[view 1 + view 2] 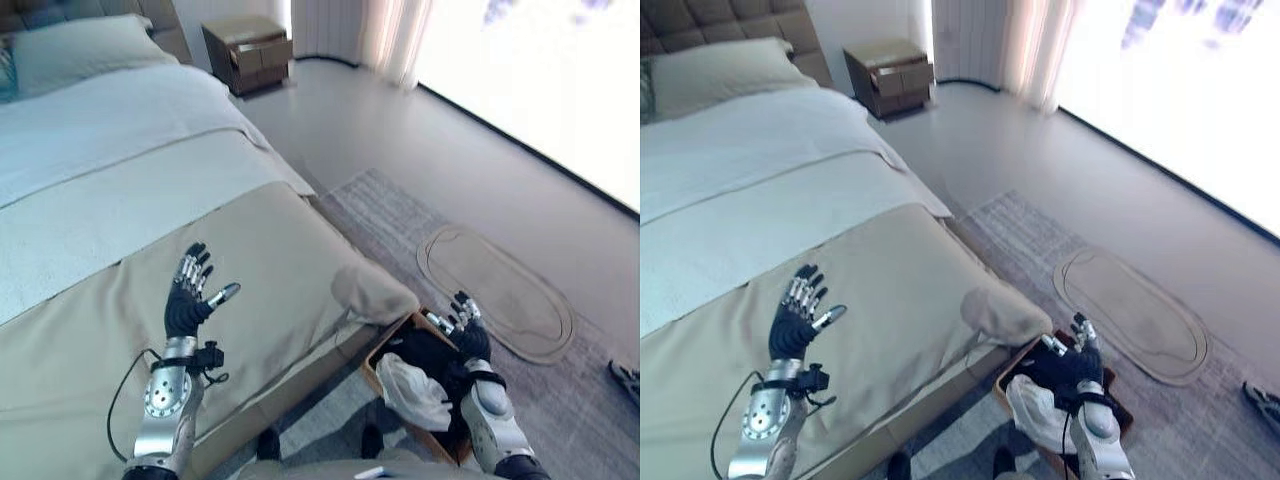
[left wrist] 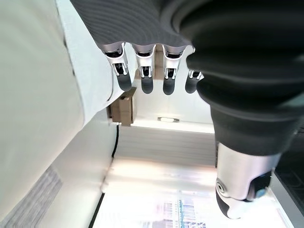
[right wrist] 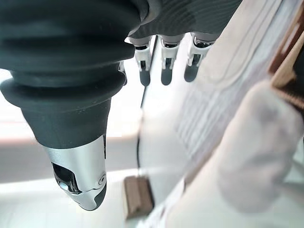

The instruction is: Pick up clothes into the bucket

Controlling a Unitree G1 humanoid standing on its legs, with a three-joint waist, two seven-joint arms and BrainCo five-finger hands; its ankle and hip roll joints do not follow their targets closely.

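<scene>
Holding nothing, our left hand (image 1: pixel 190 295) and right hand (image 1: pixel 466 332) spread wide; at five o'clock, white and black clothes (image 1: pixel 415 390) could spill from the brown wooden bucket (image 1: pixel 372 365) if bumped.

The left hand (image 1: pixel 188 292) hangs above the bed (image 1: pixel 120 190) with fingers spread and nothing in them; the beige cover around it lies flat and bare, so there is free room on every side of it. The bed's corner (image 1: pixel 372 290) bulges out just beside the bucket (image 1: pixel 385 350), crowding its far left rim. The right hand (image 1: pixel 466 330), fingers relaxed, hovers over the bucket's far side. Inside, a white garment (image 1: pixel 412 390) and dark clothes (image 1: pixel 430 352) fill much of the opening. Past the bucket the grey rug (image 1: pixel 400 215) and the oval mat (image 1: pixel 500 285) lie flat on open floor. A nightstand (image 1: pixel 250 52) stands well apart by the bed's head.
</scene>
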